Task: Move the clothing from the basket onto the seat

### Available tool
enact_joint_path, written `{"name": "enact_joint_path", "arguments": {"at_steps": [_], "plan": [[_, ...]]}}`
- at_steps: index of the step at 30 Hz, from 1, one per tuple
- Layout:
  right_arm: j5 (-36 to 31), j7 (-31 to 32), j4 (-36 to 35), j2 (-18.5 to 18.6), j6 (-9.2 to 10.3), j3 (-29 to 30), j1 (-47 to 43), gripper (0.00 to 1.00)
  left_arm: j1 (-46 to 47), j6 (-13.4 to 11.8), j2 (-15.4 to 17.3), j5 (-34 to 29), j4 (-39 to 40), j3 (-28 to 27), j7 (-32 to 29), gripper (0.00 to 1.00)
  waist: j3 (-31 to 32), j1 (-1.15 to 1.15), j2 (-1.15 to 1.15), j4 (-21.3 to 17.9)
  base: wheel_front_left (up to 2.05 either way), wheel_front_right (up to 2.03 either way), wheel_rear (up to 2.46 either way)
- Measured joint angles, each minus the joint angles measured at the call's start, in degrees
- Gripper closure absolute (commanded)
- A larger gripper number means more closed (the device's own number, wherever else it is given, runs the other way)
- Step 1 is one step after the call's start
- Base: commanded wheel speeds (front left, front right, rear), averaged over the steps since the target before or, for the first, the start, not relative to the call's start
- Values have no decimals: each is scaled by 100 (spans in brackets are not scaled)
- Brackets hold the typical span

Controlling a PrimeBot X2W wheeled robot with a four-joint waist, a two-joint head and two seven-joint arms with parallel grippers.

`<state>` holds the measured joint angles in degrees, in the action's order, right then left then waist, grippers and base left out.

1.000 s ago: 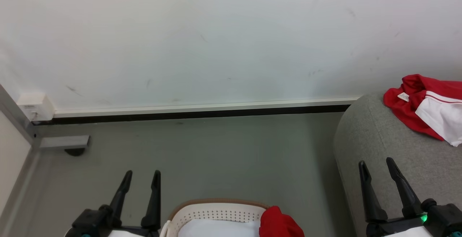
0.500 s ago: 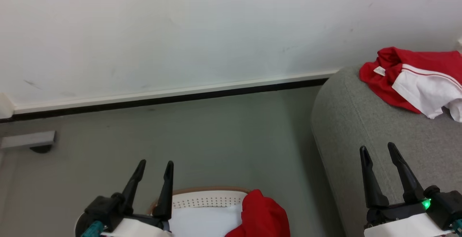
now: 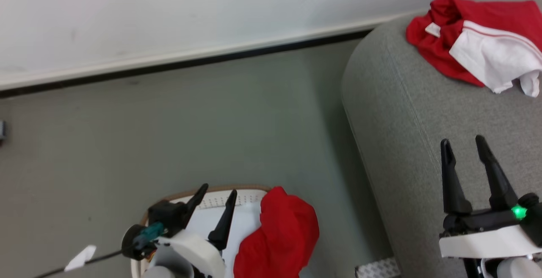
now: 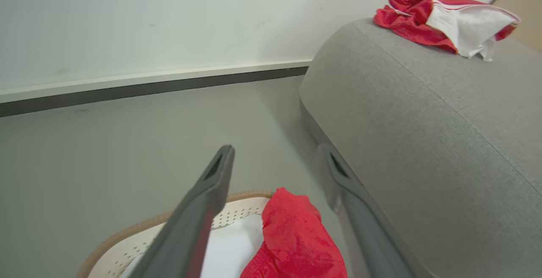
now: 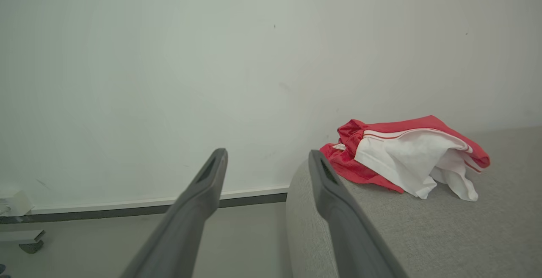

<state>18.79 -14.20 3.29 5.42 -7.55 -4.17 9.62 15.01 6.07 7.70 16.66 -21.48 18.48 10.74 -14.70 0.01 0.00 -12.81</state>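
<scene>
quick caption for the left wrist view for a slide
Open left gripper above the basket with a red garment in it; a red-and-white garment lies on the grey seat.

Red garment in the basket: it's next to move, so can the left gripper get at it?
Probably yes: the left gripper hangs open over the basket, and the red garment lies right beside it, uncovered, with nothing between them.

You're looking at 2 pieces of clothing: red-and-white garment, plain red garment. 1 basket, 1 seat, 1 white sheet, 2 grippers: left gripper, right gripper.
</scene>
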Motion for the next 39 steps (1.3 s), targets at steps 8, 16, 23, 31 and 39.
{"name": "enact_joint_path", "arguments": {"at_steps": [8, 16, 23, 31, 39], "plan": [[37, -60, -339, 27, 0, 105, 389, 0, 781, 104, 40, 140, -1217, 510, -625, 0, -685, 0, 0, -155, 0, 0, 0], [64, -86, -1098, 1, 0, 260, 738, 0, 1603, 131, 160, 199, -2349, 901, -898, 0, -1444, 1, 0, -273, 0, 0, 0], [86, -96, -1624, -104, 0, 328, 1037, 0, 2309, 133, 230, 318, -3234, 1401, -995, 0, -2127, 0, 0, -365, 0, 0, 0], [85, -97, -2023, -196, 0, 536, 1179, 0, 2848, 142, 231, 639, -3940, 2007, -1077, 0, -2821, 0, 0, -471, 0, 0, 0], [60, -97, -2164, -226, 0, 703, 1136, 0, 3088, 141, 187, 899, -4352, 2583, -1179, 0, -3233, 0, 0, -615, 0, 0, 0]]}}
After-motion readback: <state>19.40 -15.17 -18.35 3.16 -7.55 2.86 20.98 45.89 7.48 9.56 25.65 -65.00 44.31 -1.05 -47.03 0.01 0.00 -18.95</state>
